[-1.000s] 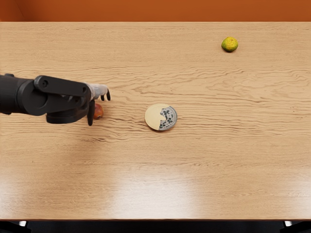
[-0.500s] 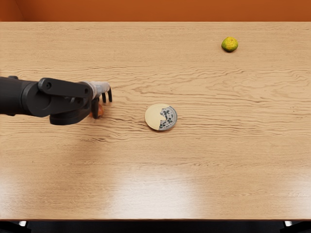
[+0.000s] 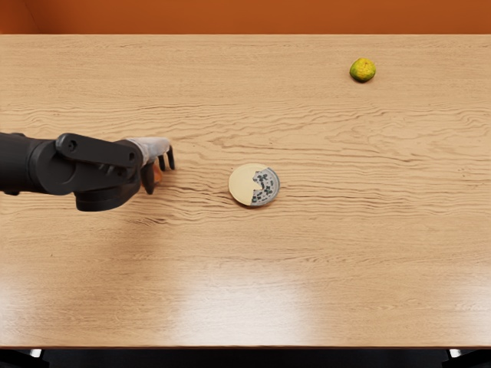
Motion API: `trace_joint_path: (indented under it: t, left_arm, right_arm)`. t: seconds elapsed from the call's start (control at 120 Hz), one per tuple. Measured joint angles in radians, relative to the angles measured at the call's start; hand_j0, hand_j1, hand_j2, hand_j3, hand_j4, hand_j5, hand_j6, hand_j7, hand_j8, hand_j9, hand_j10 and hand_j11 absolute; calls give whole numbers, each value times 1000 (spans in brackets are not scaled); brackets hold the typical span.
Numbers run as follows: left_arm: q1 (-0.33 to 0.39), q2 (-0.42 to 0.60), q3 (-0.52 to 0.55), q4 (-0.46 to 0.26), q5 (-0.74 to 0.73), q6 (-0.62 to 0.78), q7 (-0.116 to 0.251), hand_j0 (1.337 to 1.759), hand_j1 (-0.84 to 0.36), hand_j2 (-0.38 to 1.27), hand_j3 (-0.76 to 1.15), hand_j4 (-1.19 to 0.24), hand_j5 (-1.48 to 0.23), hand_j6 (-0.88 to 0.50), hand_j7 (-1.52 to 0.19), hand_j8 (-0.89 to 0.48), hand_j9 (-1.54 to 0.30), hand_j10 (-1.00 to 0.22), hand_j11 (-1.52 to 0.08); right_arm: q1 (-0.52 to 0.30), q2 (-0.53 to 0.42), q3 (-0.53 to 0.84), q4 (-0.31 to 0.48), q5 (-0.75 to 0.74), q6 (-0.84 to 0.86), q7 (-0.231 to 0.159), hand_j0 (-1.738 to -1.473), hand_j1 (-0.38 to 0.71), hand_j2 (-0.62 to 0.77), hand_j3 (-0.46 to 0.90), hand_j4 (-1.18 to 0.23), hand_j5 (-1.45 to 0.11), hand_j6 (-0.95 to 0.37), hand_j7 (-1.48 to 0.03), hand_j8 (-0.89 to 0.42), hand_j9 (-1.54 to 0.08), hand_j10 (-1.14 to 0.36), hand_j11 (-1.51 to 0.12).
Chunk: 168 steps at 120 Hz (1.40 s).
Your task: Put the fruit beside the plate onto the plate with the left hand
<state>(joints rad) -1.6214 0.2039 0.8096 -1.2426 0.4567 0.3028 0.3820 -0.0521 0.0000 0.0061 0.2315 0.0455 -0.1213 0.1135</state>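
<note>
A small orange-red fruit [image 3: 157,174] lies on the table left of the little round plate [image 3: 244,183], and only a sliver of it shows. My left hand [image 3: 156,167] reaches in from the left edge on a dark arm and covers the fruit. Its fingers [image 3: 166,159] curl down over the far side while the thumb presses the near side, so the hand is shut on the fruit. The plate, cream with a grey patterned patch, sits about a hand's width to the right with nothing on it. The right arm is out of view.
A yellow-green fruit [image 3: 362,70] rests far off at the back right of the wooden table [image 3: 322,253]. An orange wall runs along the table's far edge.
The left hand's fingers went from spread to curled down around the orange-red fruit, hiding most of it. The forearm shifted slightly left. Plate and yellow-green fruit stayed put.
</note>
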Motion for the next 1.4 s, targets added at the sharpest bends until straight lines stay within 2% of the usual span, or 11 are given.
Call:
trace_joint_path:
  t: [0.067,0.158,0.308,0.392,0.425,0.508,0.633,0.75,1.058,1.2,1.4]
  left_arm:
    - [1,2,1,-2,0,1,0,1658,-264,111,0,-522,-660,-523,-660,-494,-669,-517,-669]
    - [2,9,2,-6,-1,1,0,1656,-305,211,0,-600,-765,-548,-767,-450,-780,-588,-780]
    - [11,9,1,-7,6,2,0,1650,-298,251,0,-739,-901,-538,-923,-425,-950,-582,-965]
    - [11,9,1,-8,3,1,1,1649,-308,332,0,-780,-975,-550,-992,-416,-1015,-577,-1033]
    - [11,9,1,-8,2,0,1,1649,-317,420,0,-791,-1004,-546,-1016,-408,-1033,-570,-1053]
    - [10,13,2,-9,-2,-2,2,1648,-321,411,0,-803,-1077,-526,-1064,-388,-1069,-554,-1095]
    - [-2,27,3,-16,-9,-11,2,1648,-325,457,0,-802,-1173,-502,-1123,-375,-1104,-545,-1125]
    - [-42,39,1,-33,-20,-22,3,1648,-321,467,0,-798,-1229,-486,-1157,-360,-1131,-538,-1140]
    - [-134,18,-24,-76,-83,-29,2,1647,-266,339,0,-798,-1282,-497,-1176,-379,-1164,-557,-1163]
    - [-168,-1,-45,-89,-114,-27,2,1649,-301,551,0,-811,-1263,-541,-1180,-409,-1163,-571,-1157]
    - [-205,-61,-69,-105,-152,-26,1,1651,-358,675,0,-816,-1256,-516,-1192,-390,-1165,-564,-1155]
  right_arm:
    - [0,0,0,0,0,0,0,-1658,-307,-7,0,-35,-45,-35,-45,-35,-45,-35,-45]
    - [0,0,0,0,0,0,0,-1658,-307,-7,0,-35,-45,-35,-45,-35,-45,-35,-45]
    - [0,0,0,0,0,0,0,-1658,-307,-7,0,-35,-45,-35,-45,-35,-45,-35,-45]
    - [0,0,0,0,0,0,0,-1658,-307,-7,0,-35,-45,-35,-45,-35,-45,-35,-45]
    - [0,0,0,0,0,0,0,-1658,-307,-7,0,-35,-45,-35,-45,-35,-45,-35,-45]
    - [0,0,0,0,0,0,0,-1658,-307,-7,0,-35,-45,-35,-45,-35,-45,-35,-45]
    - [0,0,0,0,0,0,0,-1658,-307,-7,0,-35,-45,-35,-45,-35,-45,-35,-45]
    - [0,0,0,0,0,0,0,-1658,-307,-7,0,-35,-45,-35,-45,-35,-45,-35,-45]
    - [0,0,0,0,0,0,0,-1658,-307,-7,0,-35,-45,-35,-45,-35,-45,-35,-45]
    - [0,0,0,0,0,0,0,-1658,-307,-7,0,-35,-45,-35,-45,-35,-45,-35,-45]
    - [0,0,0,0,0,0,0,-1658,-307,-7,0,-35,-45,-35,-45,-35,-45,-35,-45]
